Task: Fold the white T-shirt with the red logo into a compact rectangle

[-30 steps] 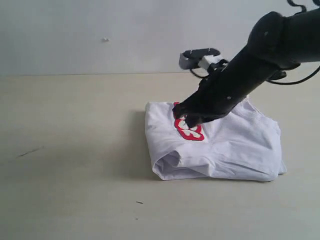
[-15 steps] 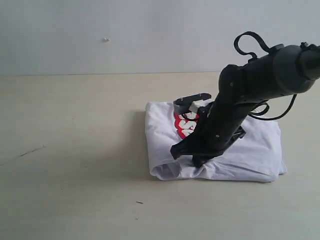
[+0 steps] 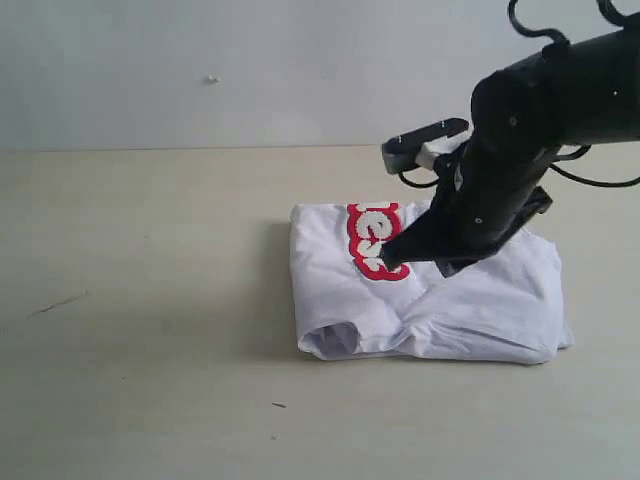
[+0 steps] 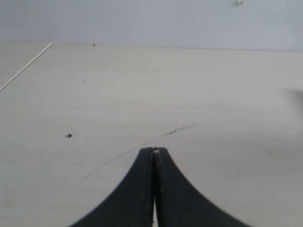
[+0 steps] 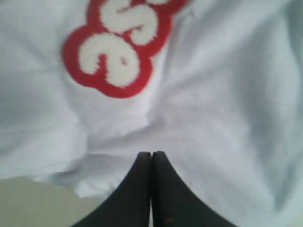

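Both closed and empty: my right pincer (image 3: 393,259) hovers over the folded white cotton T-shirt (image 3: 485,305), just right of its red-outlined fuzzy logo (image 3: 370,238); my left pincer (image 4: 154,150) hangs over the beige desk (image 4: 142,90).

Counter: pale beige matte counter (image 3: 150,300), filling the lower two thirds of the exterior frame.
Wall: plain light grey wall (image 3: 300,60) across the top, meeting the counter in a straight line.
Wall mark: tiny white speck (image 3: 211,80), upper left of centre.
Scratch: thin dark scratch (image 3: 60,302), far left, mid-height.
Fleck: small dark fleck (image 3: 278,405), lower centre.
Left wrist view: fine crack line (image 4: 180,128) and small brown crumb (image 4: 69,135) on the counter, well apart.
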